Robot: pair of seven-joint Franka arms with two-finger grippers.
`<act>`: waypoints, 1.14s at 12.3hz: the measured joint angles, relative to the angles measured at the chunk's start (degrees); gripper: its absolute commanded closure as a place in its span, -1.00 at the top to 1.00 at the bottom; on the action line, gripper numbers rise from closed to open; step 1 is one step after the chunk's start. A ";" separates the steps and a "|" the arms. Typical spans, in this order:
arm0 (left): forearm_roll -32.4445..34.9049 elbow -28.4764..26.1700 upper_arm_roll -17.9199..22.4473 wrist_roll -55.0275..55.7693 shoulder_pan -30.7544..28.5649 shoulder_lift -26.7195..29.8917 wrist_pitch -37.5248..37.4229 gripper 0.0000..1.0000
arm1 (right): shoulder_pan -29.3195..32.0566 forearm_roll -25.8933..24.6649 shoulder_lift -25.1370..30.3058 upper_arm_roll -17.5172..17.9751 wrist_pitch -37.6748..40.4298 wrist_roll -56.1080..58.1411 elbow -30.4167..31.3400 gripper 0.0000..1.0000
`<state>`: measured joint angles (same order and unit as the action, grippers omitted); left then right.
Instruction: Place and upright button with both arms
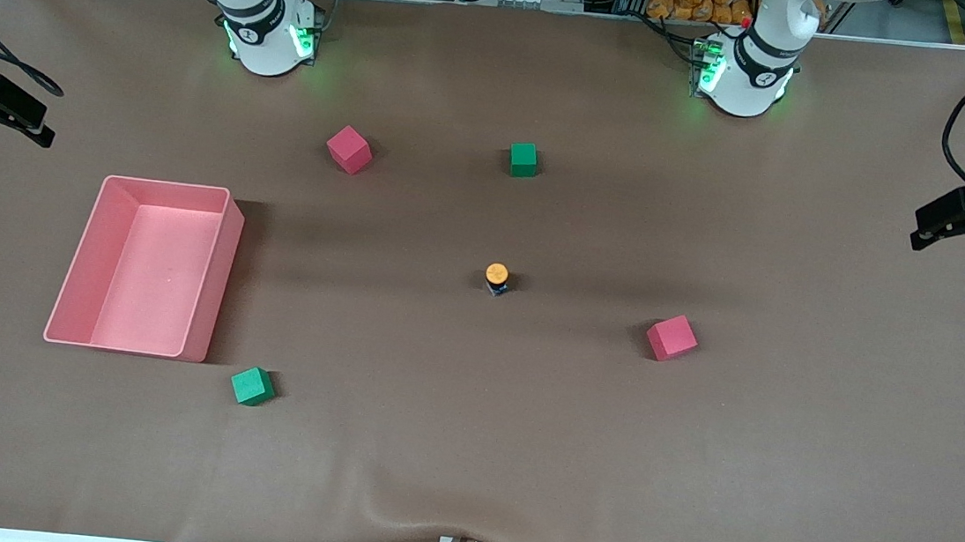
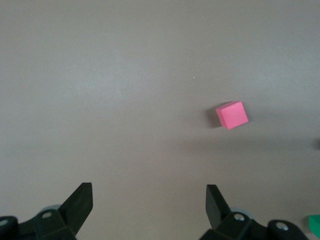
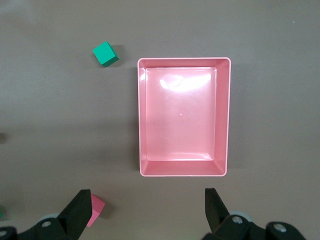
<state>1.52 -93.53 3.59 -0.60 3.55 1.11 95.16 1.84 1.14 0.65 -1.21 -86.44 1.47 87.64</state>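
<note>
The button (image 1: 496, 278) stands upright in the middle of the table, orange cap up on its black body; it shows in neither wrist view. Both arms are drawn back: the right arm's base (image 1: 262, 28) and the left arm's base (image 1: 745, 71) show in the front view, the grippers at the side edges of that view. My left gripper (image 2: 149, 200) is open and empty, high over bare table near a pink cube (image 2: 232, 114). My right gripper (image 3: 146, 205) is open and empty, high over the table beside the pink tray (image 3: 227, 115).
The pink tray (image 1: 211, 280) lies toward the right arm's end. Pink cubes (image 1: 348, 149) (image 1: 672, 337) and green cubes (image 1: 522, 159) (image 1: 252, 386) lie scattered round the button. The right wrist view shows a green cube (image 3: 105, 53) and a pink cube (image 3: 96, 210).
</note>
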 measured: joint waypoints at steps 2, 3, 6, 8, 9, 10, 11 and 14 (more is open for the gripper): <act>-0.12 -3.96 0.09 -0.24 -0.04 2.83 3.08 1.00 | -0.01 0.00 0.00 0.01 -0.08 0.02 0.00 1.00; -0.13 -3.64 0.09 -0.24 -0.04 3.11 3.74 1.00 | -0.02 0.00 0.00 0.01 -0.09 0.03 0.00 1.00; -2.42 -2.03 -0.03 -0.24 -0.03 2.88 3.54 1.00 | -0.04 0.00 0.00 0.02 -0.11 0.04 0.00 1.00; -3.45 -1.79 -1.11 -0.02 -0.02 2.84 2.50 1.00 | -0.06 0.00 0.00 0.03 -0.11 0.05 0.00 1.00; -3.45 -1.53 -1.98 0.44 0.00 2.84 2.39 1.00 | -0.06 0.00 0.00 0.03 -0.11 0.05 0.00 1.00; -3.45 -1.18 -2.47 0.57 0.01 2.84 2.30 1.00 | -0.06 0.00 0.00 0.03 -0.12 0.05 0.00 1.00; -3.45 -0.92 -2.53 0.67 -0.03 2.84 2.20 1.00 | -0.06 0.00 0.00 0.03 -0.12 0.06 0.00 1.00; -3.45 -0.83 -2.50 2.12 -0.39 2.84 1.79 1.00 | -0.06 0.00 0.00 0.03 -0.12 0.06 0.00 1.00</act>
<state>-1.93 -94.36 1.09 1.52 3.16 3.94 96.94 1.78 1.14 0.65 -1.18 -86.57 1.53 87.65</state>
